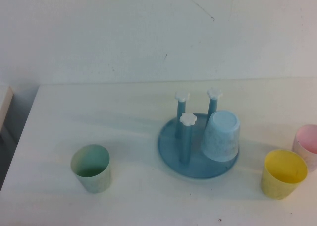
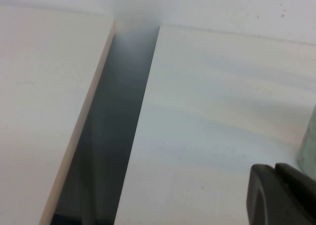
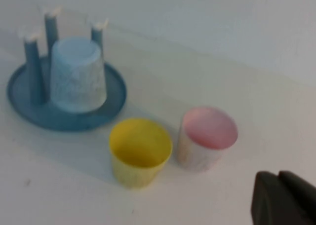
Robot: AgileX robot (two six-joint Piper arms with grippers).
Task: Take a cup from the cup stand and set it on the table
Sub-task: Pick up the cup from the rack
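Four cups: blue cup [image 1: 221,136], green cup [image 1: 91,168], yellow cup [image 1: 284,173], pink cup [image 1: 308,145]; one cup stand [image 1: 171,149].

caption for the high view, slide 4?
Light blue cup inverted on cup stand; green, yellow, pink cups on table; both grippers out of frame.

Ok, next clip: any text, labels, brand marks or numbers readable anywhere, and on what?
None: no text, label or number shows in any view.
The cup, upside down on the cup stand, shows only faint speckles.
The green cup, yellow cup and pink cup are plain, as is the table.
Left hand and right hand show only as unmarked dark edges in their wrist views.
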